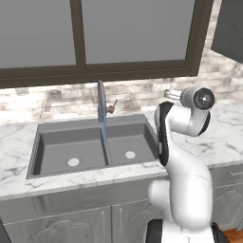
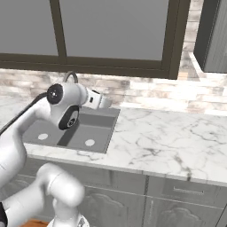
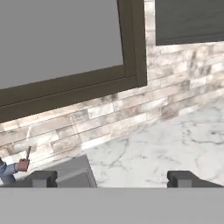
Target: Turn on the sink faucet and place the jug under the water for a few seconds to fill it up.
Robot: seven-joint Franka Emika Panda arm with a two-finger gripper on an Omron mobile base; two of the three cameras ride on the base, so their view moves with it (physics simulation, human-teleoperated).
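Dark grey, the double-bowl sink (image 1: 71, 147) sits sunk in the white marbled surface (image 1: 223, 137), a round light drain in each bowl. Behind its divider stands the slim grey faucet (image 1: 101, 102), reddish-tipped lever (image 1: 113, 107) to its right, with a thin blue stream of water (image 1: 105, 127) falling straight onto the divider. Right of the sink, the hand (image 3: 111, 178) hangs above the surface, fingers (image 3: 41, 178) spread wide, holding nothing.

marble counter (image 2: 168, 142), brick backsplash (image 1: 61, 102), dark-framed window (image 1: 80, 33), grey cabinets (image 2: 177, 204)
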